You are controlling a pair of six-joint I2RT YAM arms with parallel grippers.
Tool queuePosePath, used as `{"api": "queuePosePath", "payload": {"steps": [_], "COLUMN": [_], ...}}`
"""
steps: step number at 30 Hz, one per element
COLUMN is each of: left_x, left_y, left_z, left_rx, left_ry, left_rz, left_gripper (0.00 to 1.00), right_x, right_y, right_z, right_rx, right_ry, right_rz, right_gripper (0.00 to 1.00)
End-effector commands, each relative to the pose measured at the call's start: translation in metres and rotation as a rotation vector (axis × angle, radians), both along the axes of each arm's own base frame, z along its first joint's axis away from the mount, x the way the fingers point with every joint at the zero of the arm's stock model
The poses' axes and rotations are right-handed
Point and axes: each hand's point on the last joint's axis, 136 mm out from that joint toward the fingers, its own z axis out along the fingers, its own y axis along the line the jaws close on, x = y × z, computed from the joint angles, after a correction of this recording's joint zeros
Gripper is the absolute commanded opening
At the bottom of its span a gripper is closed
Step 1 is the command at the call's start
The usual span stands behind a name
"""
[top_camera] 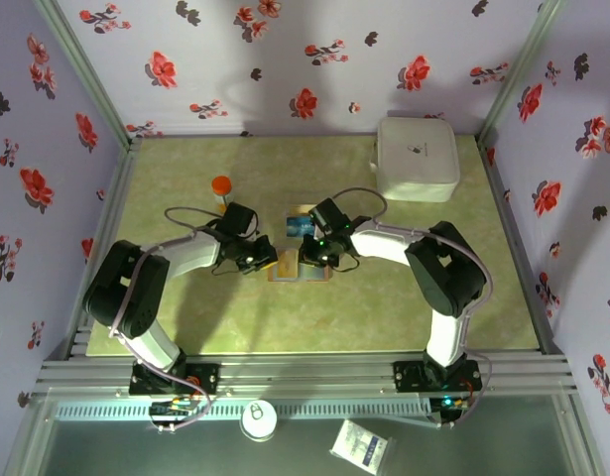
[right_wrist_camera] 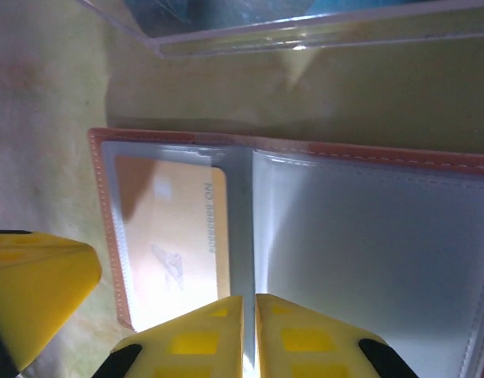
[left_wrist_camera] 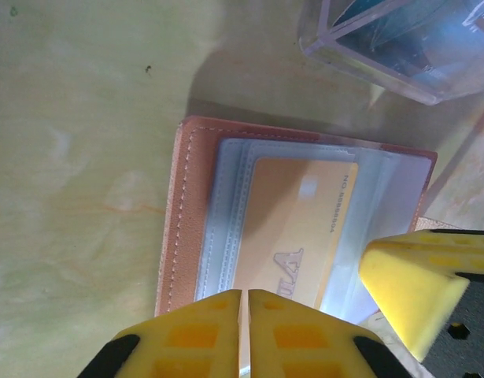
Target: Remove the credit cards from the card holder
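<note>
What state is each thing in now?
Tan-brown leather card holder: lying open.
Yellowish-tan credit card: inside a clear sleeve.
Clear plastic tray: holds teal card.
Left gripper: slightly open at the holder's edge.
Right gripper: closing on the middle sleeve leaf.
Orange-capped bottle: upright.

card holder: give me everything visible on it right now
The card holder is tan-brown stitched leather, lying open and flat on the table, clear plastic sleeves facing up. One sleeve holds a yellowish card; the others look empty. The left gripper, slightly open, and right gripper, closing, are at one edge, the right seemingly pinching the centre sleeve.
</note>
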Motion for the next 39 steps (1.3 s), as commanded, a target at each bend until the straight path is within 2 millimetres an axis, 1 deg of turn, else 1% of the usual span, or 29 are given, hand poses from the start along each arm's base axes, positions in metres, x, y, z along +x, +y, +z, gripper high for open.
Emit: {"api": "queuePosePath", "payload": {"steps": [1, 4, 6, 12, 21, 31, 33, 35, 39], "left_x": [-0.005, -0.008, -0.009, -0.012, -0.021, -0.033, -0.034, -0.033, -0.026], "left_y": [0.002, 0.001, 0.001, 0.001, -0.005, -0.009, -0.009, -0.008, -0.006], "left_z": [-0.011, -0.011, -0.011, -0.008, -0.017, -0.02, -0.019, -0.014, 0.003], "left_rx": [-0.001, -0.01, -0.012, -0.02, -0.015, -0.022, -0.023, -0.029, -0.014], "left_ry": [0.026, 0.03, 0.03, 0.027, 0.052, 0.063, 0.062, 0.048, 0.0], "left_rz": [-0.009, -0.007, -0.005, -0.005, -0.018, -0.025, -0.021, -0.013, -0.011], "left_gripper": [0.1, 0.1, 0.09, 0.09, 0.09, 0.08, 0.08, 0.08, 0.08], "right_x": [0.001, -0.002, -0.003, -0.007, -0.014, -0.019, -0.018, -0.017, -0.015], "right_y": [-0.005, -0.014, -0.016, -0.021, -0.024, -0.032, -0.031, -0.029, -0.025], "right_z": [-0.009, -0.017, -0.019, -0.021, -0.027, -0.023, -0.02, -0.016, -0.003], "right_rx": [-0.029, -0.069, -0.084, -0.113, -0.128, -0.163, -0.161, -0.148, -0.118], "right_ry": [0.007, 0.011, 0.012, 0.015, 0.04, 0.034, 0.033, 0.023, 0.0], "right_rz": [-0.005, -0.009, -0.008, 0.008, 0.022, 0.044, 0.048, 0.05, 0.049], "right_gripper": [0.13, 0.13, 0.12, 0.12, 0.12, 0.11, 0.11, 0.11, 0.12]}}
